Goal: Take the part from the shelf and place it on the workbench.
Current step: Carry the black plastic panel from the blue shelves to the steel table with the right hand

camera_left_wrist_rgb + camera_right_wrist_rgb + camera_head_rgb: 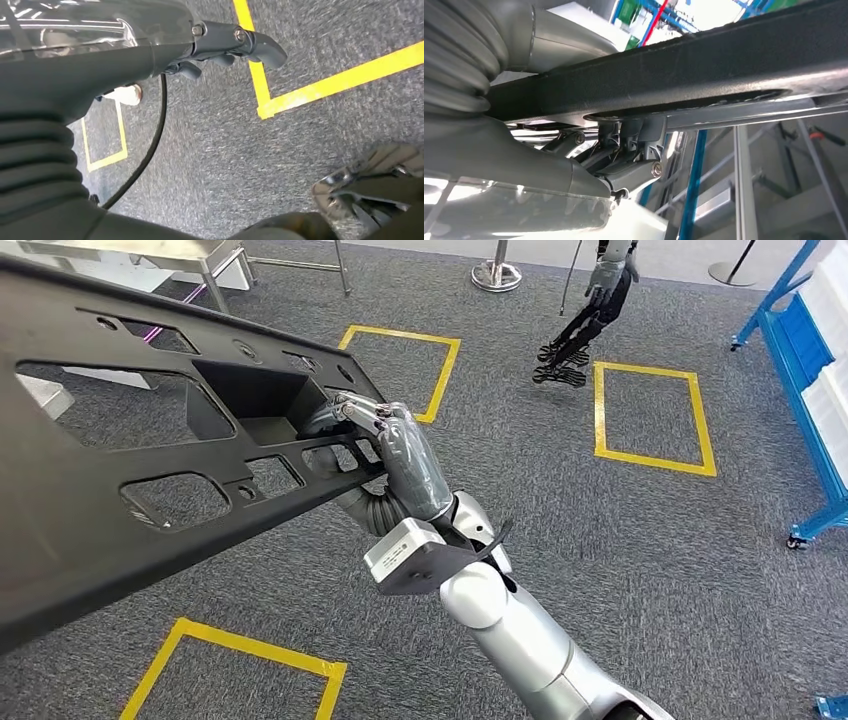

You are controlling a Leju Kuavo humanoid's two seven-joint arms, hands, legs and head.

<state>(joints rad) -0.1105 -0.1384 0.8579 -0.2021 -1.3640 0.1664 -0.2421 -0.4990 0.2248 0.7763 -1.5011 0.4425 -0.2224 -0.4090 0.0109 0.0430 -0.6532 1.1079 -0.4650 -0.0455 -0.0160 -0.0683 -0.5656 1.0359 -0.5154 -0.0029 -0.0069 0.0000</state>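
Up off the floor, the large flat black plastic panel part point(130, 470) is gripped at one edge by the right hand point(400, 465).

Its matte, grainy surface is pierced by several rectangular and rounded cut-outs, with a deep boxy recess near the middle and small round holes along the rim; it stretches away from the right hand toward the robot's left, tilted over grey carpet marked with yellow tape squares point(652, 418). The right hand's fingers point(358, 410) wrap over the panel's edge into a cut-out, and the right wrist view shows them hooked under the part point(704, 70). The left hand point(220, 47) hangs over the carpet, its dark fingers point(265, 50) slightly curled and apart, holding nothing.
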